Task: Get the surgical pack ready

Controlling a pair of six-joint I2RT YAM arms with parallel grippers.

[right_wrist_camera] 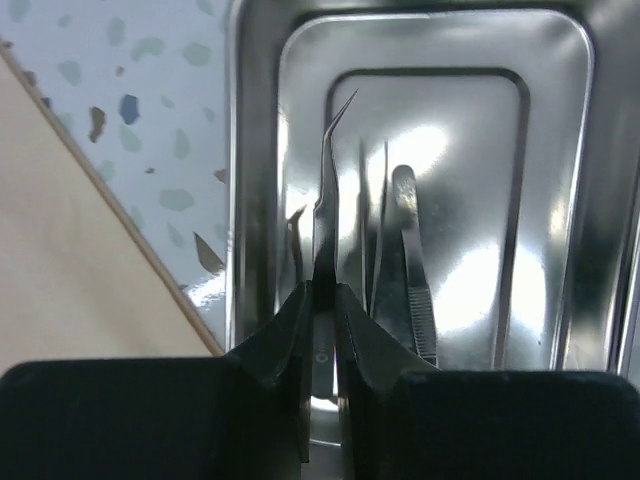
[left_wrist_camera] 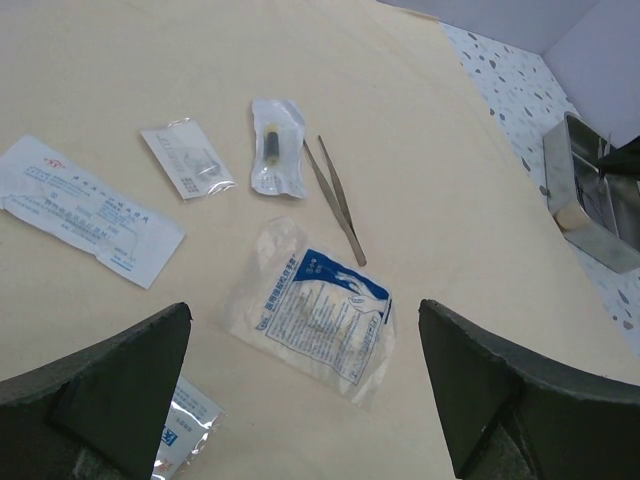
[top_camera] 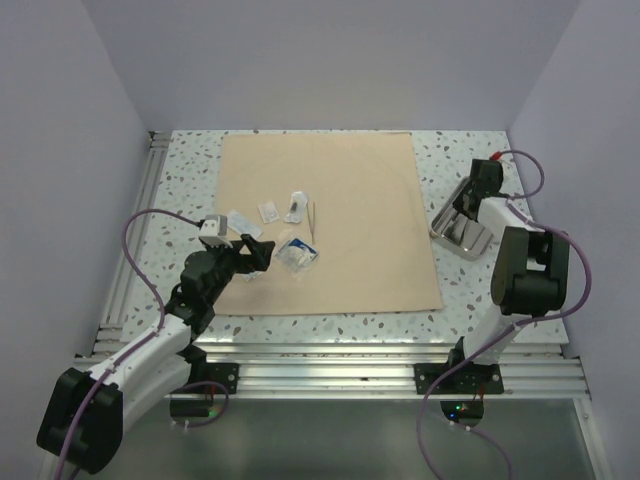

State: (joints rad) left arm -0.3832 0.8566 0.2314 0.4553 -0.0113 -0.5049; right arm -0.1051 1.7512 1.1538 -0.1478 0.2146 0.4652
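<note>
Left end effector (top_camera: 258, 252) of mine hangs fully released over the near left part of the beige wrap sheet (top_camera: 350, 200), fingers spread wide and holding nothing. Directly below the gap between them a blue-printed sachet (left_wrist_camera: 315, 310) lies flat on the sheet, untouched. Beyond it, a long white sachet (left_wrist_camera: 85, 210), a small clear sachet (left_wrist_camera: 187, 158) and a sachet with a dark item inside (left_wrist_camera: 277, 147) lie in a loose row. Straight tweezers (left_wrist_camera: 335, 200) rest just beside the last of these. One more sachet (left_wrist_camera: 185, 425) peeks out by my left finger. To the right, off the sheet's edge, the steel tray (right_wrist_camera: 250, 120) sits on the speckled worktop (top_camera: 460, 160). My right end effector (right_wrist_camera: 322, 300) is down inside the tray, clenched on curved-tip tweezers (right_wrist_camera: 325, 200) whose point aims away from my fingers. Other thin tools (right_wrist_camera: 415, 270) lie on the tray floor just beside them.
</note>
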